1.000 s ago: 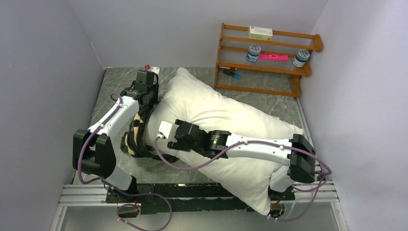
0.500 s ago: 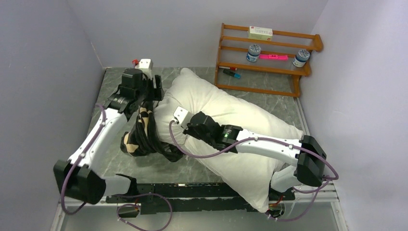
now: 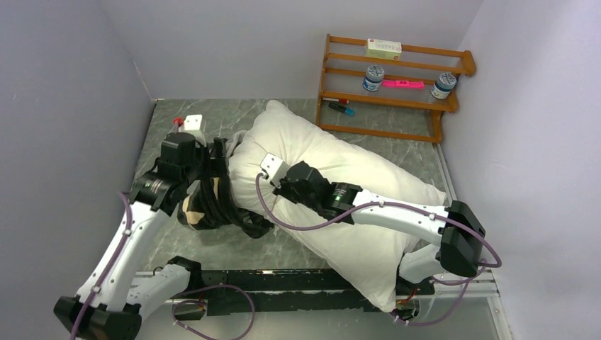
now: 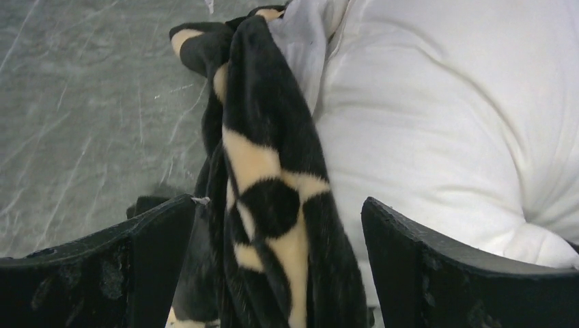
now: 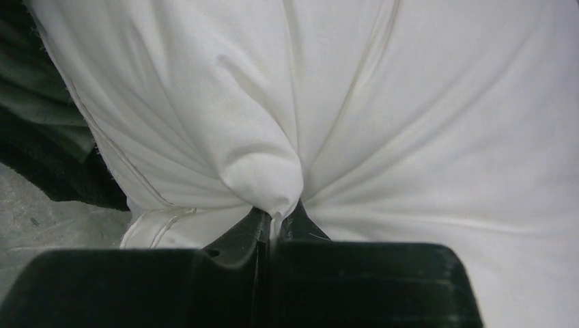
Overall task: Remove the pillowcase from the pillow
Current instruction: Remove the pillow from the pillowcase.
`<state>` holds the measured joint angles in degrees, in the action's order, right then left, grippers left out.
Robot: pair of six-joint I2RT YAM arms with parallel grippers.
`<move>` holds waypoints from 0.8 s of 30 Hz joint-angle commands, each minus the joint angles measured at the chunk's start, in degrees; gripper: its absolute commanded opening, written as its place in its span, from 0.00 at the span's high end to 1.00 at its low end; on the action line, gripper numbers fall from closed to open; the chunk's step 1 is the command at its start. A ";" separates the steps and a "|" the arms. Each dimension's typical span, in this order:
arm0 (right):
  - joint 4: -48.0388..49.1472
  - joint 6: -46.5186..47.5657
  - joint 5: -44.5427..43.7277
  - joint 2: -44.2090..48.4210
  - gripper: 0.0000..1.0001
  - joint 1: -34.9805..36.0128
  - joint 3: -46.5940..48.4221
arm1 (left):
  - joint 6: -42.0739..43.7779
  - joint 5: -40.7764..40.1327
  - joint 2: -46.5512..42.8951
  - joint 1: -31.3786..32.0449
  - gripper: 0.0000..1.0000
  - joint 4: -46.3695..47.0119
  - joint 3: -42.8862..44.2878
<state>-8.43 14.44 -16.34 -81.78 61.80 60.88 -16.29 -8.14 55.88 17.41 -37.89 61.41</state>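
The left tool (image 4: 278, 203) stands apart around the bunched pillowcase (image 4: 263, 130) at the pillow's (image 4: 437, 123) left end; the right tool (image 5: 273, 217) is clamped on a pillow fold.

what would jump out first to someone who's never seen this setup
A big white pillow lies diagonally across the marbled table. The black pillowcase with tan motifs is bunched up at the pillow's left end, a fold of it standing between the open fingers of the left gripper. The right gripper is shut on a pinch of the pillow's fabric.
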 commanded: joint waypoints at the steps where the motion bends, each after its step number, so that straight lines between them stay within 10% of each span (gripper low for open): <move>1: -4.46 -0.63 -4.81 0.82 1.00 -2.47 -2.08 | -5.08 -1.93 -5.49 0.43 0.04 -3.58 -1.58; 13: -1.30 -3.94 -5.22 6.90 1.00 -4.81 -5.52 | -12.21 1.51 -6.92 0.43 0.08 3.27 -15.03; 24: -0.66 -8.25 -7.41 16.75 1.00 -12.45 -8.87 | -9.24 -7.17 -4.81 0.43 0.71 5.63 -15.33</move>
<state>-4.01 7.33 -12.93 -70.19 54.00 53.36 -27.92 -8.58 49.69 18.00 -31.38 45.47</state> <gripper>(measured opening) 0.038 0.403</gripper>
